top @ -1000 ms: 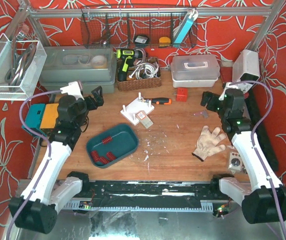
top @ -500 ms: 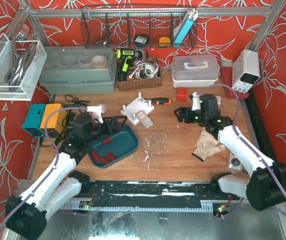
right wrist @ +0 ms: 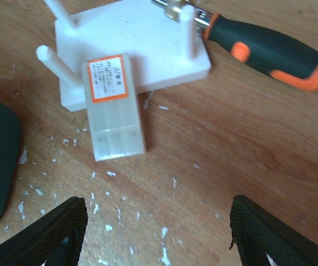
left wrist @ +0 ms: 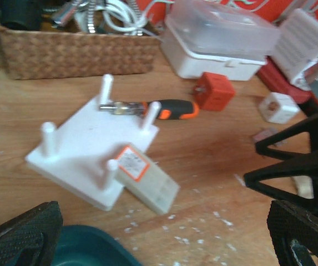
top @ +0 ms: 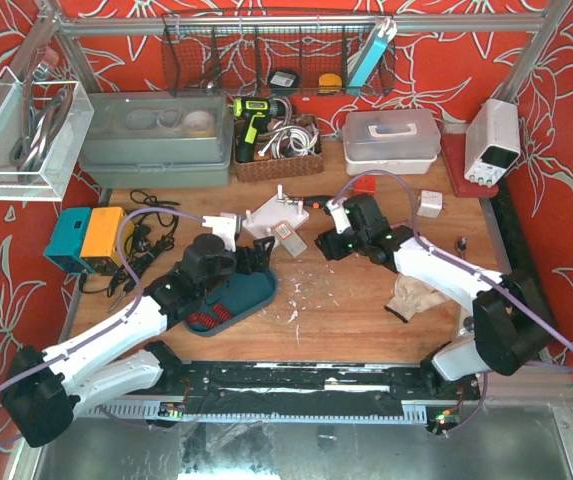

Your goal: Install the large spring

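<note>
The white base plate (top: 274, 215) with upright pegs lies mid-table; it also shows in the left wrist view (left wrist: 86, 147) and the right wrist view (right wrist: 131, 44). A small clear box with an orange label (top: 289, 240) (left wrist: 146, 178) (right wrist: 113, 105) leans on its near edge. Red springs (top: 206, 318) lie in the teal tray (top: 256, 290), partly hidden by my left arm. My left gripper (top: 256, 255) (left wrist: 161, 244) is open and empty over the tray's far end. My right gripper (top: 326, 243) (right wrist: 159, 238) is open and empty just right of the plate.
An orange-and-black screwdriver (top: 316, 203) (right wrist: 269, 50) lies against the plate's far side. A red cube (top: 366, 185), a white cube (top: 429, 203) and a work glove (top: 416, 288) lie to the right. A wicker basket (top: 276, 160) and plastic boxes line the back.
Both arms swung in toward the table's middle. The left gripper moved right, over the tray's far end. The right gripper moved left, close to the base plate.
</note>
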Robot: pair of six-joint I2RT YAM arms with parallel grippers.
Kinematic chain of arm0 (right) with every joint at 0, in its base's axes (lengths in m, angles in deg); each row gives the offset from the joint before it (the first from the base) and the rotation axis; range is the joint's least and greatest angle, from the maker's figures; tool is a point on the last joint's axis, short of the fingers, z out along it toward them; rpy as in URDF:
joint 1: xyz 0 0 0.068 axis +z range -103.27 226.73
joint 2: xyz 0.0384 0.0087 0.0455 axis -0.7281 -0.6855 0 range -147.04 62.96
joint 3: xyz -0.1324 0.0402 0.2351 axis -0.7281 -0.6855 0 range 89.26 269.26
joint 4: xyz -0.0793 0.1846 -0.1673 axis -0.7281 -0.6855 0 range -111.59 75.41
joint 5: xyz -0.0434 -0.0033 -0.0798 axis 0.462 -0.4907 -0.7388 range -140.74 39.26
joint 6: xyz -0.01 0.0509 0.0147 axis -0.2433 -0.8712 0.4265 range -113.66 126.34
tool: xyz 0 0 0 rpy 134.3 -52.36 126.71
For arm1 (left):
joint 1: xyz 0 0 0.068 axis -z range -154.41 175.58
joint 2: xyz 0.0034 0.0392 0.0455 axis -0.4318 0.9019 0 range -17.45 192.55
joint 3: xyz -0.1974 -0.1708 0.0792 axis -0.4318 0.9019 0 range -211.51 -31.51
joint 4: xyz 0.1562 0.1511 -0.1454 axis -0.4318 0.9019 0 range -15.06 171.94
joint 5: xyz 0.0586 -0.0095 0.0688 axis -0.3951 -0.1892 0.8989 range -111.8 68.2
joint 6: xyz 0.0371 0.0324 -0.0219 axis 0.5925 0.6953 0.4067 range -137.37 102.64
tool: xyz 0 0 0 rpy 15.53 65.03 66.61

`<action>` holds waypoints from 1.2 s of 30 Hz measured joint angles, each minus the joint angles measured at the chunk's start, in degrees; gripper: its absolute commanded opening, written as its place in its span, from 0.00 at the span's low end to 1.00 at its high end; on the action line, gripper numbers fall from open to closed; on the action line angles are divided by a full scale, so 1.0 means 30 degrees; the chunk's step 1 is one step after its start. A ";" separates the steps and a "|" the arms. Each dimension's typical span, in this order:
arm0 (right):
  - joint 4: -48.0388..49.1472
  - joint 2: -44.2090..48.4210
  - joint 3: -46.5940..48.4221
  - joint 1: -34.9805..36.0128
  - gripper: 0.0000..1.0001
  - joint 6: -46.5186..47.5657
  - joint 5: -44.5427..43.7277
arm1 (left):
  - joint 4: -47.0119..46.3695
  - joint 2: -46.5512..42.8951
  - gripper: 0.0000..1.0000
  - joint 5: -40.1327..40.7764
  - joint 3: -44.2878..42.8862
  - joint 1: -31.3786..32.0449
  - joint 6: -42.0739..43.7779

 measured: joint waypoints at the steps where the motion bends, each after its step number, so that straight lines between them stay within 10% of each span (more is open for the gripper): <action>1: 0.0211 -0.0328 0.0138 0.0219 0.71 0.0160 -0.0073 | -0.0248 -0.0080 1.00 0.0495 0.0342 0.0000 0.0146; 14: 0.1129 -0.6594 0.4233 0.2361 0.66 0.2076 -0.0911 | -0.4663 -0.3366 1.00 0.1362 0.5326 0.0000 0.1785; 36: 0.1195 -1.0899 0.6863 0.2630 0.62 0.2623 -0.0896 | -0.5537 -0.3927 1.00 0.0787 0.5923 0.0000 0.2135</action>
